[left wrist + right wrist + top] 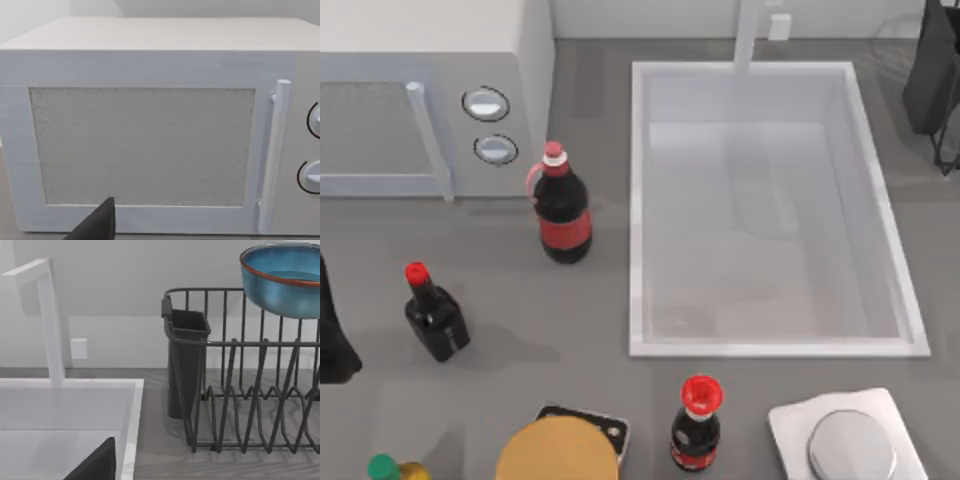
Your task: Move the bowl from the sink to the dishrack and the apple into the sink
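Grey counter: sink [770,345] empty; bowl [282,280] above dishrack [240,390], three o'clock. Apple outstanding. Gripper finger positions: cannot tell.

White microwave [150,135], door shut, handle upright.

A: The round blue bowl [282,282] looks like glazed ceramic, glossy, with a thin reddish-brown rim. The dark dishrack [245,390] is thin matt wire, its cup like matt plastic.

B: The large white sink [760,345] is smooth with a soft sheen. The grey table [590,300] is matt. The white microwave [150,65] is smooth, its door panel finely speckled. The dark red-capped bottle [563,215] is glossy, and the silver disc [852,448] looks like brushed metal.
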Action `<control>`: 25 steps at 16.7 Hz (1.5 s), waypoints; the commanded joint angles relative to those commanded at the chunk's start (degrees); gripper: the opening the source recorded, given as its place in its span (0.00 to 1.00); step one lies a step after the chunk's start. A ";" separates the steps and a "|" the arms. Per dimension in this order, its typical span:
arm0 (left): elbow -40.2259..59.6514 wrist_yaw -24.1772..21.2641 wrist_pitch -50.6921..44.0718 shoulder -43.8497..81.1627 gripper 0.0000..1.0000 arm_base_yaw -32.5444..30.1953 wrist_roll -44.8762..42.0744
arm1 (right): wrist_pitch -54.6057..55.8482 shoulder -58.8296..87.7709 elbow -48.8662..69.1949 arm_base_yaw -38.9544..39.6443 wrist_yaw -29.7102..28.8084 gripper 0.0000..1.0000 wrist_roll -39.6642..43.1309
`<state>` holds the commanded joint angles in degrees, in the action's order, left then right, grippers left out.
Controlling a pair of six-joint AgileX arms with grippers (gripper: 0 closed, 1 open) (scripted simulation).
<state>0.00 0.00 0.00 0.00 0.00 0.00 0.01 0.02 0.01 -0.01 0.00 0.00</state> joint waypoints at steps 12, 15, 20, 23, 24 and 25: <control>0.00 0.00 0.00 0.00 1.00 0.00 0.00 | -28.30 36.99 25.72 -8.18 0.09 1.00 8.07; 0.00 0.00 0.00 0.00 1.00 0.00 0.00 | -39.50 52.83 35.63 -11.52 -0.02 1.00 11.29; 0.00 0.00 0.00 0.00 1.00 0.00 0.00 | -54.78 74.59 49.44 -15.99 -0.01 1.00 15.72; 0.00 0.00 0.00 0.00 1.00 0.00 0.00 | -60.13 82.01 54.32 -17.59 0.00 1.00 17.19; 0.00 0.00 0.00 0.00 1.00 0.00 0.00 | -61.10 83.28 55.20 -17.88 0.00 1.00 17.44; 0.00 0.00 0.00 0.00 1.00 0.00 0.00 | -61.61 83.96 55.67 -18.04 0.00 1.00 17.58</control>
<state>0.00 0.00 0.00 0.00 0.00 0.00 -61.61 83.97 55.68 -18.05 0.00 17.57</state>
